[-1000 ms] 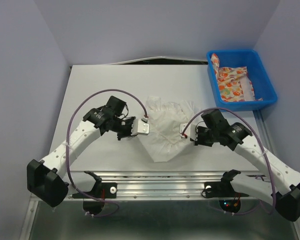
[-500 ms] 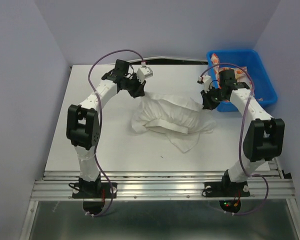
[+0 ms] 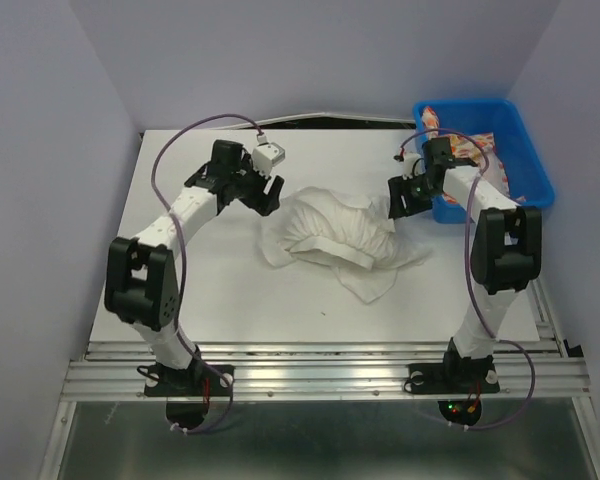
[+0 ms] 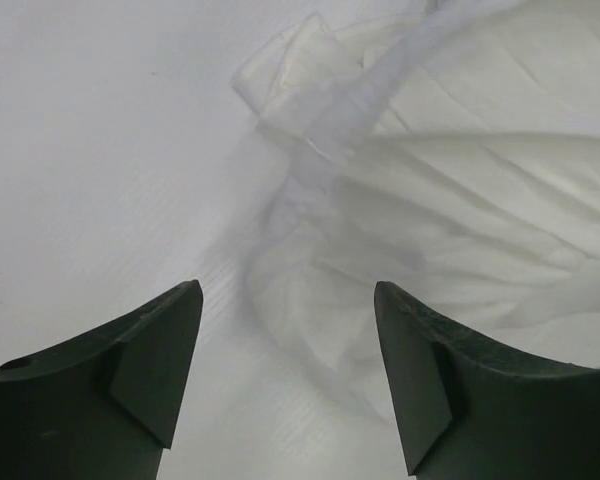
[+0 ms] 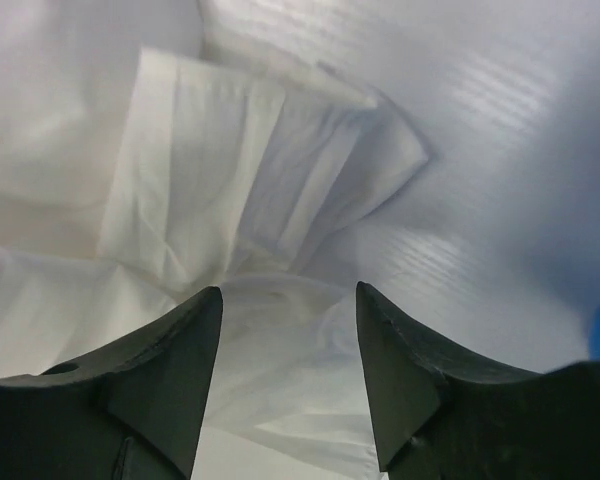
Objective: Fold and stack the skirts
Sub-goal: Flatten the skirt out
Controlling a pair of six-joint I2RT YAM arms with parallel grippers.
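- Only the top view shows you the white skirt bunched mid-table, and the printed skirt in the blue bin.
- Your wrist views show the left gripper and right gripper spread wide, holding nothing, over white cloth.
- Both arms reach far, flanking the white skirt.
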